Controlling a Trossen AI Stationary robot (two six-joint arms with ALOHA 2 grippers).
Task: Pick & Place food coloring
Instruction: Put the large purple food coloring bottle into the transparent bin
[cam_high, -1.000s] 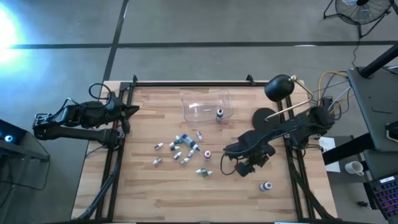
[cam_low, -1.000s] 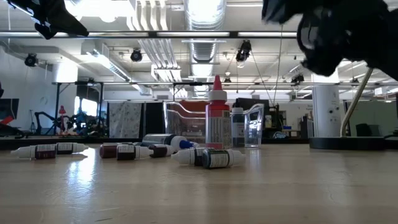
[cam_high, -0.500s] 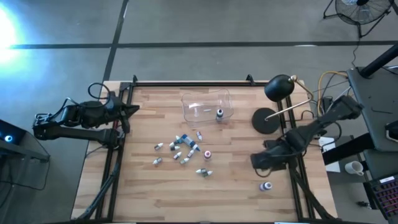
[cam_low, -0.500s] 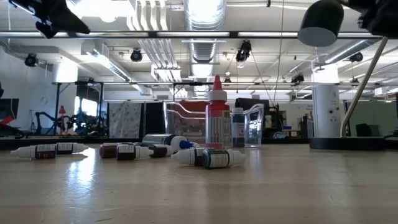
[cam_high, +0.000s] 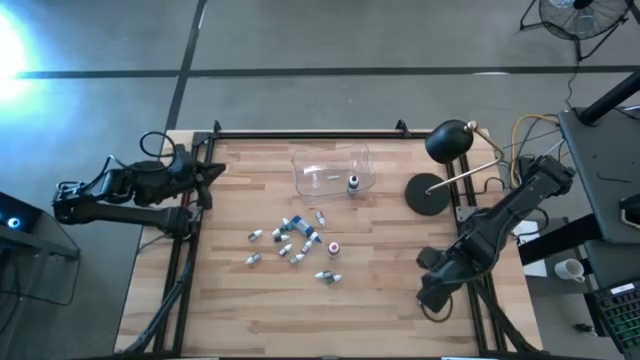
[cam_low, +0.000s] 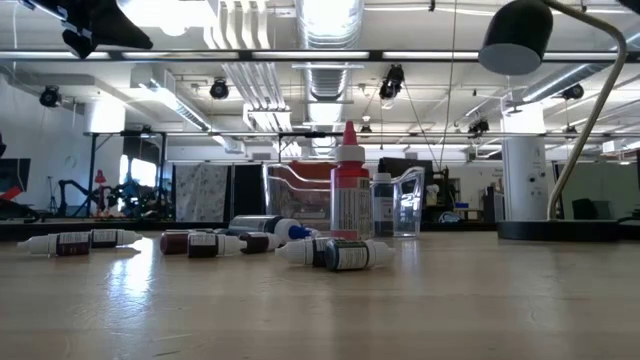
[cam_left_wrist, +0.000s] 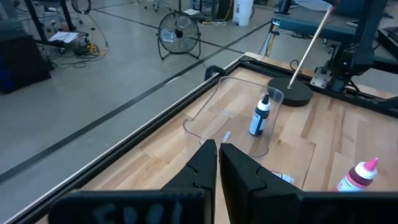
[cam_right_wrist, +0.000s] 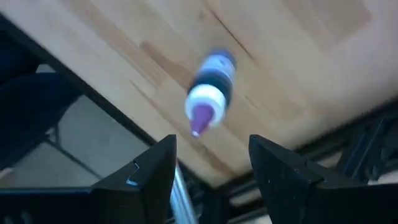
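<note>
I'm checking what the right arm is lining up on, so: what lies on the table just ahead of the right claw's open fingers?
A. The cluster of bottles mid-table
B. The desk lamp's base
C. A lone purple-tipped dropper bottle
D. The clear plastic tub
C: the right wrist view shows a single purple-tipped dropper bottle standing on the wood just ahead of the open right claw, near the table's edge.

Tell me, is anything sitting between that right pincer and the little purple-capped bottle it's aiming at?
Nothing visible. In the right wrist view, the open right pincer looks straight down at the purple-capped bottle, which stands alone on bare wood near the table edge. Only air separates them. The other bottles lie farther off, mid-table.
</note>
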